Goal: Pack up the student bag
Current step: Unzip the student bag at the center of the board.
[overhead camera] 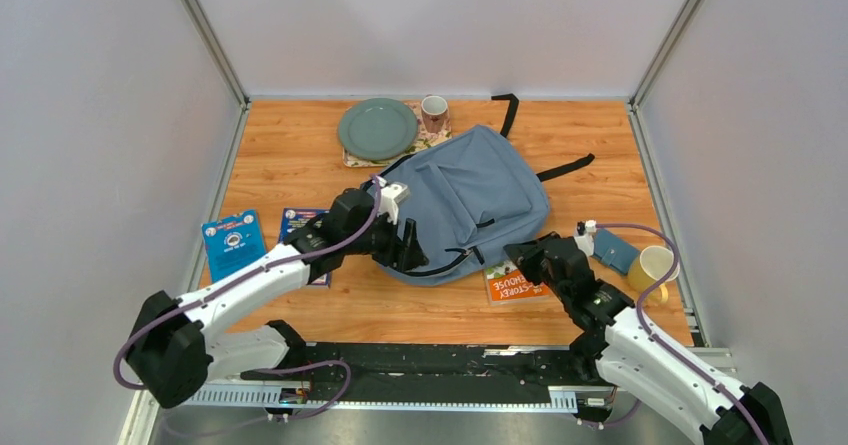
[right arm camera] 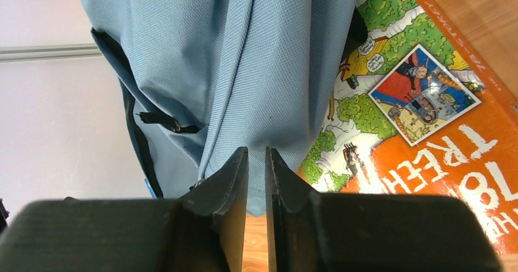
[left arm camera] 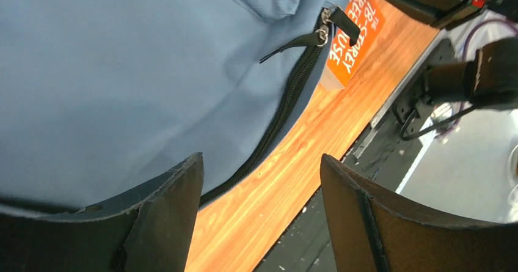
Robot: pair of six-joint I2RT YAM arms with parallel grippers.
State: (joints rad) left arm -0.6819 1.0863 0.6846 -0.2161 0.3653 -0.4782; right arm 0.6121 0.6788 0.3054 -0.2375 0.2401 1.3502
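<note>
The student bag (overhead camera: 470, 197) is a grey-blue backpack with black straps, lying flat in the middle of the wooden table. My left gripper (overhead camera: 413, 248) is open and empty at the bag's near-left edge. In the left wrist view (left arm camera: 261, 157) one finger is over the bag fabric (left arm camera: 122, 82) and the dark zip (left arm camera: 287, 101) runs between the jaws. My right gripper (overhead camera: 522, 255) is at the bag's near-right corner. In the right wrist view (right arm camera: 256, 151) its jaws are nearly closed in front of a fold of the bag fabric (right arm camera: 244, 58). An orange book (right arm camera: 440, 131) lies partly under that corner.
The orange book (overhead camera: 510, 285) also shows in the left wrist view (left arm camera: 351, 33). A green plate (overhead camera: 377, 128) and a mug (overhead camera: 434, 113) stand at the back. Two blue booklets (overhead camera: 232, 242) lie at the left. A yellow cup (overhead camera: 650, 268) and a blue item (overhead camera: 615, 250) sit at the right.
</note>
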